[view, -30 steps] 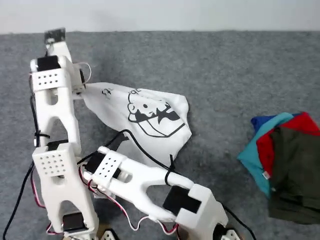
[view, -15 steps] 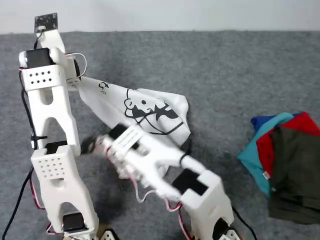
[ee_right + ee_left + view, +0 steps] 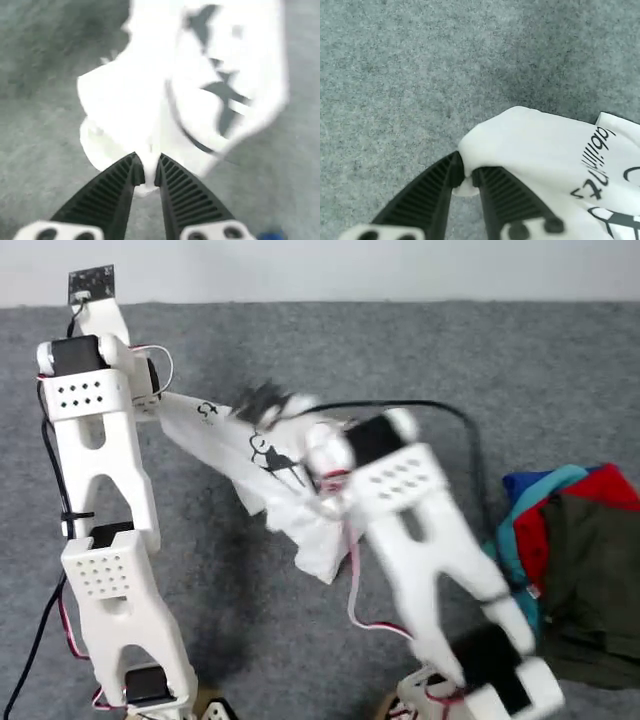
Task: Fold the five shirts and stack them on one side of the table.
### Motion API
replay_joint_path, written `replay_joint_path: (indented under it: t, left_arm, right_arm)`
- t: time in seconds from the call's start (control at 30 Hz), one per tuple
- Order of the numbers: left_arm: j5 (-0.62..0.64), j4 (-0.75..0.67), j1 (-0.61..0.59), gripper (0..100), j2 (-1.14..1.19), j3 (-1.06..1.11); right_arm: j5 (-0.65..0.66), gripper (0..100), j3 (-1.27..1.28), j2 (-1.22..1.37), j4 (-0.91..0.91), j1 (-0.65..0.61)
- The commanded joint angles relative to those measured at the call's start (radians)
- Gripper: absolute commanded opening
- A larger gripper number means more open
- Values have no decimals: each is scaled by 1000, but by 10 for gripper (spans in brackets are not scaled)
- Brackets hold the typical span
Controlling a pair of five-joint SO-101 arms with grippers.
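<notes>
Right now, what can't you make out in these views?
- Print on the white shirt: the right arm covers part of it in the high view; blurred in the right wrist view.
- The shirt stack: cut off by the high view's right edge, and the dark top shirt covers those beneath, so the count is unclear.
- Cloth pinched in the right gripper: hidden between its fingers.

The shirt [image 3: 230,452] spans from left pincer [image 3: 467,177] to right pincer [image 3: 148,176]; the shirt pile [image 3: 580,560] lies far right on the table [image 3: 450,370]
</notes>
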Motion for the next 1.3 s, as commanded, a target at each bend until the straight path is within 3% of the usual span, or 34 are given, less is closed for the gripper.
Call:
replay_joint_path:
  t: [0.0,0.4,0.57,0.73,1.03,1.27]
  left_arm:
    - [5,20,-2,13,-72,-41]
    - [6,21,0,13,-81,-42]
    - [8,20,0,13,-83,-56]
    - [9,18,25,13,-180,-249]
    - [5,18,138,13,-284,-423]
    - [9,20,143,13,-388,-460]
  right_arm:
    - [-52,11,-35,-176,-47,127]
    - [-241,10,-32,-374,-214,378]
    - [-255,10,-34,-397,-295,441]
    - [-255,10,-41,-401,-463,464]
    - [-245,10,-433,-331,-501,467]
    - [-245,10,-681,-255,-417,467]
